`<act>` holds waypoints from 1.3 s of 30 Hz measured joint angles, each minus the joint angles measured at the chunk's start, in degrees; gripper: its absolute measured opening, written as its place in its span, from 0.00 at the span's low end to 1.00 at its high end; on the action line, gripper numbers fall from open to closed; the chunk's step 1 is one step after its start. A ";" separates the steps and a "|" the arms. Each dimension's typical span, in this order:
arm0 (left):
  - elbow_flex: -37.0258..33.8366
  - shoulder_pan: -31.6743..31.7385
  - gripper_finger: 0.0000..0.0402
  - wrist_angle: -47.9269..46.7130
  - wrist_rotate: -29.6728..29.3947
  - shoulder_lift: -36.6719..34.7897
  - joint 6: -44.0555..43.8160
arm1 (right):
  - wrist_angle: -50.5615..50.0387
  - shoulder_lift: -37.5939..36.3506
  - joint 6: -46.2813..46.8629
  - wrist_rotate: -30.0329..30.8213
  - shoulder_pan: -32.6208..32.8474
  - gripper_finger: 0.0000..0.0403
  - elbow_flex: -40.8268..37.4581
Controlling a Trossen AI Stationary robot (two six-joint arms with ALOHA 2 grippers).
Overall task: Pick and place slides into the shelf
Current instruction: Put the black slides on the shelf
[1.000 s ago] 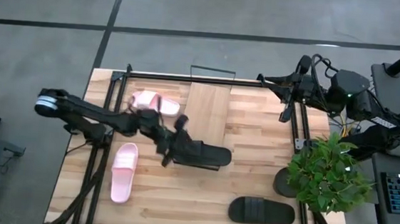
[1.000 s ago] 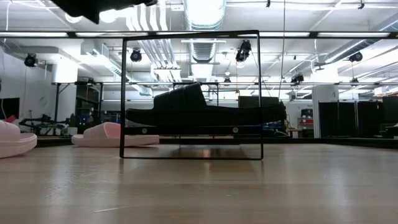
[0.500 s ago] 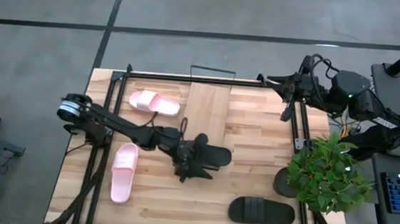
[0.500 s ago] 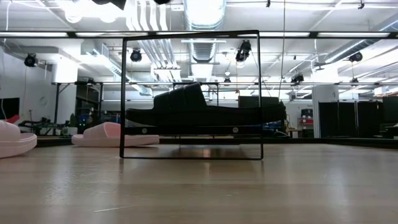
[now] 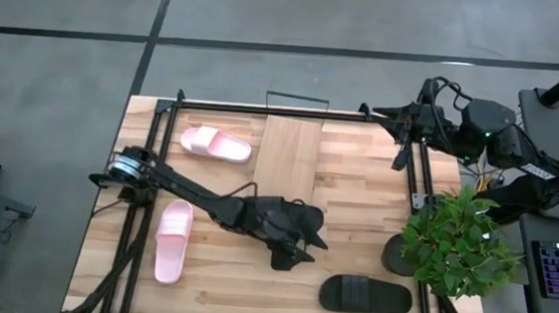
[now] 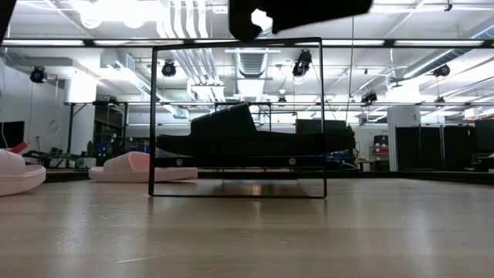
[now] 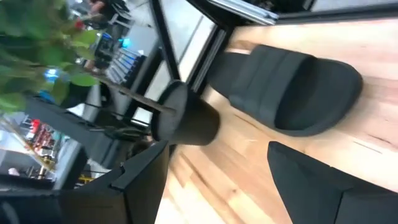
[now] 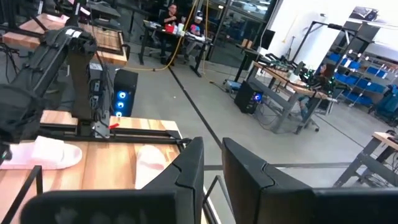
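While the high view is showing the left end effector spreading open just off the black slide at the shelf panel's near end, its wrist view is facing the other black slide. Since a second ago it has opened wider. The right end effector, fingers nearly together, is waiting at the bench far-right edge.

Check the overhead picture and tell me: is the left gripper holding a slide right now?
No: in the high view the left gripper is open and empty, past the black slide on the shelf, with the other black slide lying apart from it.
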 joint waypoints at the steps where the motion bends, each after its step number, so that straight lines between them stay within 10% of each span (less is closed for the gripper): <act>1: 0.07 -0.35 0.64 -0.15 -0.08 0.72 0.54 | 0.00 0.00 0.09 0.00 0.00 0.12 0.00; 39: 26.97 -4.04 0.64 -1.85 -2.77 28.28 7.54 | -1.95 0.04 4.05 -0.07 0.02 0.12 0.00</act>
